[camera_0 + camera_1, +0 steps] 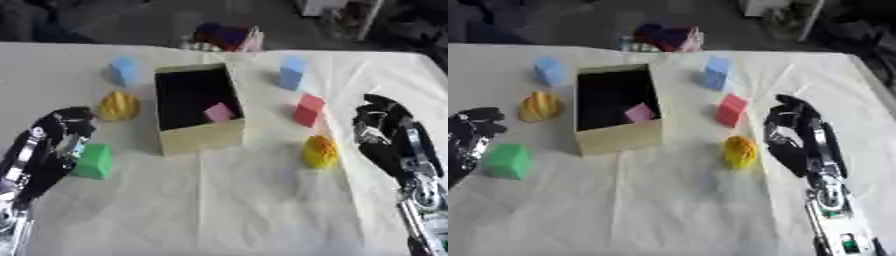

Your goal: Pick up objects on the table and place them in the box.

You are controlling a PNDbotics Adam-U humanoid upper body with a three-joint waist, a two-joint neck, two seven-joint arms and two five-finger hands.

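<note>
Box (200, 137) with one pink block (219, 113) inside; both hands' (54, 141) (794, 132) fingers curled, holding nothing.

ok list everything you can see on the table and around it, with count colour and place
box: 1, tan card, open top, table centre
pink block: 1, pink, inside the box
blue blocks: 2, light blue, one far left of the box, one far right
red block: 1, red, right of the box
yellow ridged objects: 2, yellow, one left of the box, one near right
green block: 1, green, near left, beside the left hand
table: 1, white cloth
dark red-blue item: 1, far edge, unclear
left hand: 1, black, lower left, curled, holding nothing
right hand: 1, black, right side, curled, holding nothing
</note>
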